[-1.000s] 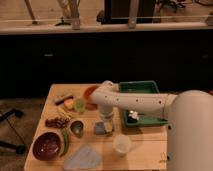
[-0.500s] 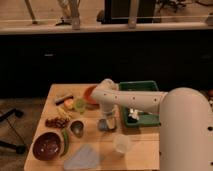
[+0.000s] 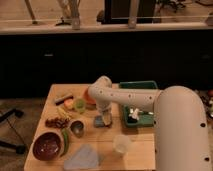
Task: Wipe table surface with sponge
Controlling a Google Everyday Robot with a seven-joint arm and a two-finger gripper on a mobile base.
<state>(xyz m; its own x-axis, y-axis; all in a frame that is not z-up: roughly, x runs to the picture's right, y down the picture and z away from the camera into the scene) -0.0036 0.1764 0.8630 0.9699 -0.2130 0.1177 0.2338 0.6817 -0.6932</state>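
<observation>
The pale-wood table surface (image 3: 107,145) fills the lower middle of the camera view. The sponge (image 3: 101,121), a small blue-grey block, lies near the table's middle, just left of the green tray. My white arm reaches in from the right, bends at the far side of the table and points down. My gripper (image 3: 103,114) is right on top of the sponge and hides its right part.
A green tray (image 3: 137,86) holding a white object (image 3: 133,114) stands right of the sponge. A small cup (image 3: 121,143) and a flat blue-grey cloth (image 3: 82,159) lie near the front edge. A dark red bowl (image 3: 47,146), a metal bowl (image 3: 77,128), a green cup (image 3: 79,104) and food items crowd the left side.
The arm's bulky near segment has swung further into view at the right. The gripper has stayed over the sponge, which has shifted slightly away from the front edge.
</observation>
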